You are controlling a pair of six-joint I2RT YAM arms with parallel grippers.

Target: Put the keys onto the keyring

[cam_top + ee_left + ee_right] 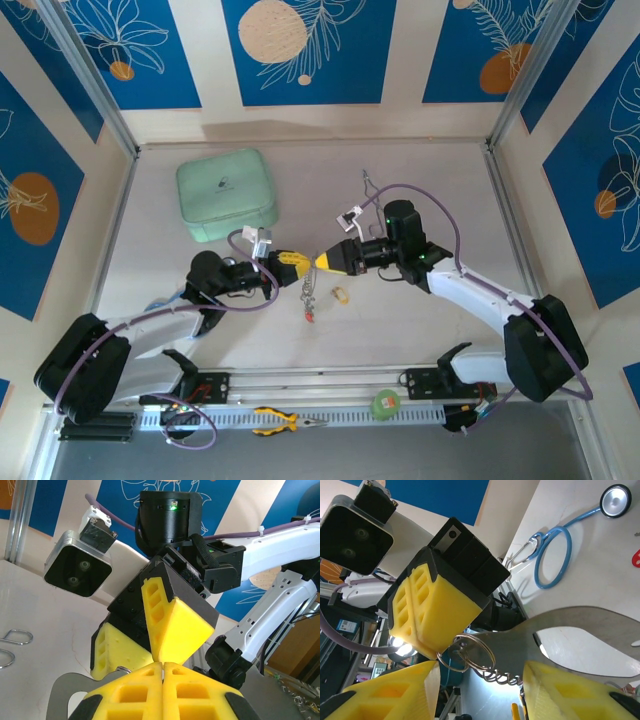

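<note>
Keyring [580,630]: flat grey loop held off the table mid-workspace, one end pinched in the left gripper [163,674], whose fingers are fully closed on it. A small wire ring [472,652] hangs at that same end.

Right gripper [480,692]: fingers about half open, nothing held, one either side of the loop's end.

Keys: a yellow-tagged one [341,294] lies on the table just below, not threaded; a red-tagged one hangs by a chain from the loop.

Risk: closing here could knock the loop askew in the thin pinch, or drop it.

Pose: both arms reach inward, wrists level, grippers nose to nose.
</note>
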